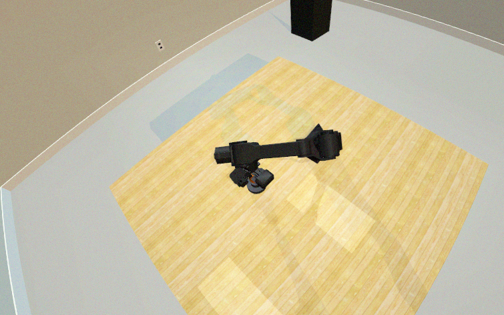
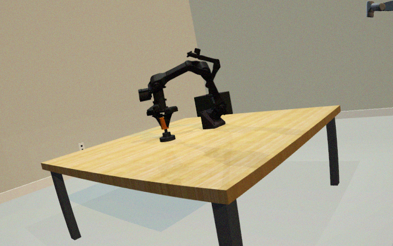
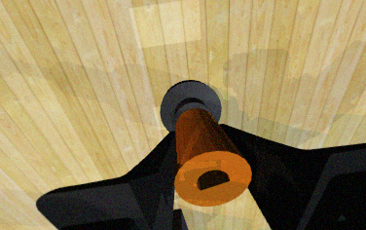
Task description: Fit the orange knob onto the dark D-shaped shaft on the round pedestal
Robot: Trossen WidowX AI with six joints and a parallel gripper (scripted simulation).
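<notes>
My gripper [image 1: 251, 178] [image 2: 164, 124] [image 3: 197, 132] is shut on the orange knob [image 1: 252, 179] [image 2: 163, 122] [image 3: 213, 195] and points down over the pedestal. The dark round pedestal [image 1: 256, 191] [image 2: 167, 138] [image 3: 169, 100] stands on the table. In the exterior view a short piece of the dark shaft [image 2: 165, 130] shows between the knob's lower end and the pedestal's raised collar, so the knob is not against the pedestal. The knob's top face shows a dark D-shaped hole, its flat edge toward the bottom of the wrist view. The shaft's flat side and its tip are hidden.
The wooden table [image 1: 363, 164] [image 2: 149, 164] [image 3: 96, 58] carries the arm, whose base [image 2: 213, 119] stands behind the pedestal in the exterior view. The arm's forearm [image 1: 279, 149] passes above the table beside the pedestal. Shadows and light patches lie on the wood.
</notes>
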